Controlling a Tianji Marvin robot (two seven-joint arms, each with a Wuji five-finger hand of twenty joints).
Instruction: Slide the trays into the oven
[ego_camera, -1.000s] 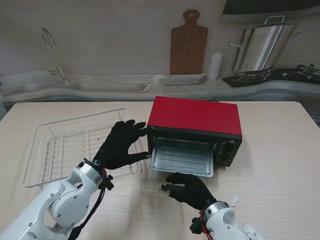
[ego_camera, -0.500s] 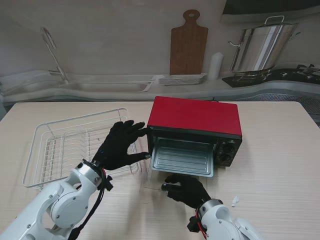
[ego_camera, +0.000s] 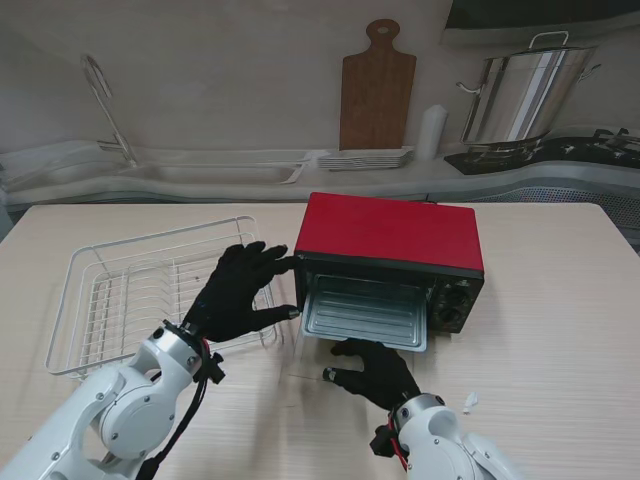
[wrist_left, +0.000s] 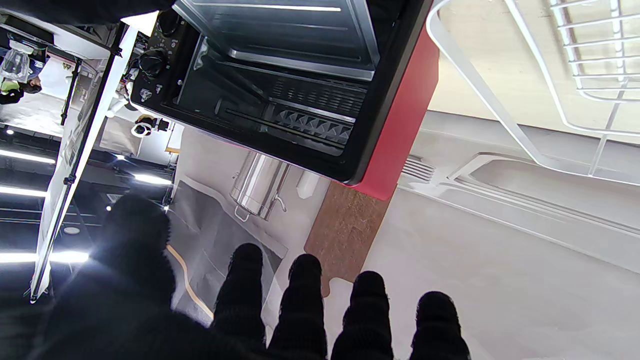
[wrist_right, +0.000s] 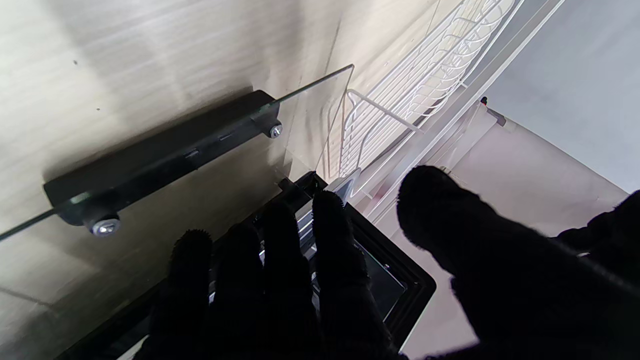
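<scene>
Right hand, fingers together, pushes the ribbed metal tray into the red toaster oven; skewed push risks jamming.

Kitchen setting, possibly a mock-up. Pale wood-grain counter carrying a red toaster oven with door open, and a white wire dish rack on its left. Behind, along the wall: sink with curved faucet, stack of white plates, wooden cutting board leaning upright, large steel stockpot on a stove. Left wrist view catching ceiling strip lights and rig stands beyond the oven: studio-like surroundings.
</scene>
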